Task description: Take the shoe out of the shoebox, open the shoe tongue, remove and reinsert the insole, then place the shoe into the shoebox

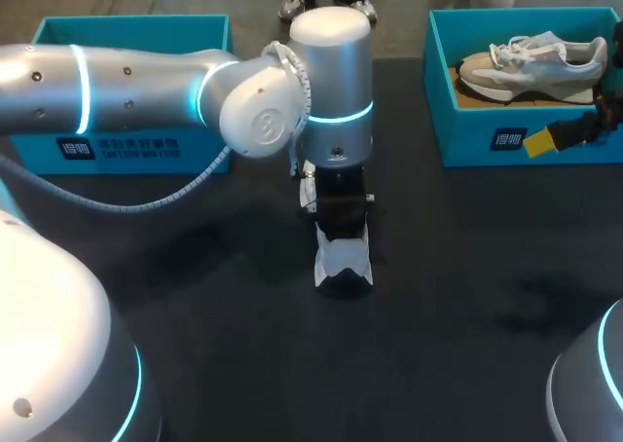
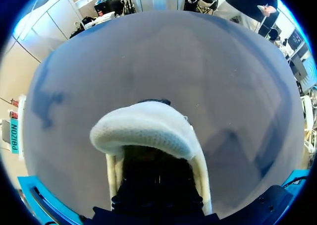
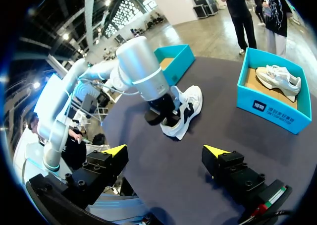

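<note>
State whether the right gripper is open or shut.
Open: the right gripper shows both fingers wide apart, nothing between them.

A: Table (image 1: pixel 467 345): dark top, matt, smooth.
B: Shoe (image 1: pixel 343 257): white cloth with black panels. From the left wrist, its near end looks knitted and rough.
A: Box (image 1: pixel 467 135): teal card, matt, with a plain brown card floor.
B: Left arm (image 1: pixel 146 82): silver shell, smooth, soft sheen.
</note>
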Action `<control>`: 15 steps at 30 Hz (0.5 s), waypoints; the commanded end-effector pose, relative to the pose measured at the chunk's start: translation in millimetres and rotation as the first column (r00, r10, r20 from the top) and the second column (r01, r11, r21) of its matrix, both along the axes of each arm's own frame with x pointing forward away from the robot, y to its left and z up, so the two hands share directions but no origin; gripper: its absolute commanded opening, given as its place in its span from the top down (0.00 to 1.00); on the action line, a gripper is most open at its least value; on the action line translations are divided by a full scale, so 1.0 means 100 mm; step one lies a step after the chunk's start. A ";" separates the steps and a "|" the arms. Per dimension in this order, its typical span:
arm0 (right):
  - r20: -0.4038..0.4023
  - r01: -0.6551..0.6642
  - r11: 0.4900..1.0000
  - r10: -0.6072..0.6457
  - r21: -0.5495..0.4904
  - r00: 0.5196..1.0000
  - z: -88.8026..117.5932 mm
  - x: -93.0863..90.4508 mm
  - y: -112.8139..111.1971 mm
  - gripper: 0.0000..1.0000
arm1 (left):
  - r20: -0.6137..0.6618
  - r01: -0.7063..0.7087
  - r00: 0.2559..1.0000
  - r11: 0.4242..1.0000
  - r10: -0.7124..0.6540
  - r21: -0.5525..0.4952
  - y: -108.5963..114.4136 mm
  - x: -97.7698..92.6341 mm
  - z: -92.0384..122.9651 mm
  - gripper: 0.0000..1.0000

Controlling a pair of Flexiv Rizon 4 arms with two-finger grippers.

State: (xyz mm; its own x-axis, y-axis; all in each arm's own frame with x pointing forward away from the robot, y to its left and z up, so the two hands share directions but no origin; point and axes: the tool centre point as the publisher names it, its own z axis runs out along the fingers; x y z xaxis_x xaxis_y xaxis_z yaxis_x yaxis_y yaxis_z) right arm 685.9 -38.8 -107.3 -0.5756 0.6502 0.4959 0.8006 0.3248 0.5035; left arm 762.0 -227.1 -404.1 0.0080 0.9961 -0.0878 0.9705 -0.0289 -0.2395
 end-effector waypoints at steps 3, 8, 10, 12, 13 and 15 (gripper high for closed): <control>-0.004 -0.002 1.000 0.002 -0.003 1.000 0.00 0.02 0.01 0.00 | 0.071 -0.026 0.997 0.999 0.029 -0.044 0.08 0.11 0.20 1.00; -0.004 -0.002 1.000 0.002 -0.003 1.000 0.00 0.02 0.01 0.00 | 0.105 -0.030 0.994 0.999 0.033 -0.031 0.07 0.25 0.15 1.00; -0.004 -0.002 1.000 0.002 -0.003 1.000 0.00 0.02 0.01 0.00 | 0.109 -0.034 0.993 0.999 0.036 -0.021 0.07 0.28 0.11 1.00; -0.004 -0.002 1.000 0.002 -0.003 1.000 0.00 0.02 0.01 0.00 | 0.111 -0.034 0.993 0.999 0.035 -0.012 0.07 0.29 0.06 1.00; -0.004 -0.002 1.000 0.002 -0.003 1.000 0.00 0.02 0.01 0.00 | 0.108 -0.032 0.994 0.999 0.032 0.001 0.07 0.29 0.03 1.00; -0.004 -0.002 1.000 0.002 -0.003 1.000 0.00 0.02 0.01 0.00 | 0.103 -0.028 0.994 0.999 0.026 0.016 0.07 0.29 -0.03 1.00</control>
State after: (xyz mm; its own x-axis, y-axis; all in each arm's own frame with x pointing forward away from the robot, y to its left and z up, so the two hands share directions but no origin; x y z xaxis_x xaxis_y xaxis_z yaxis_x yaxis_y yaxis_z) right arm 685.9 -38.7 -107.1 -0.5753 0.6505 0.4958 0.8009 0.3249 0.5031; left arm 788.1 -212.8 -397.7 -0.0138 0.9962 -0.0863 0.9913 0.0024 -0.1314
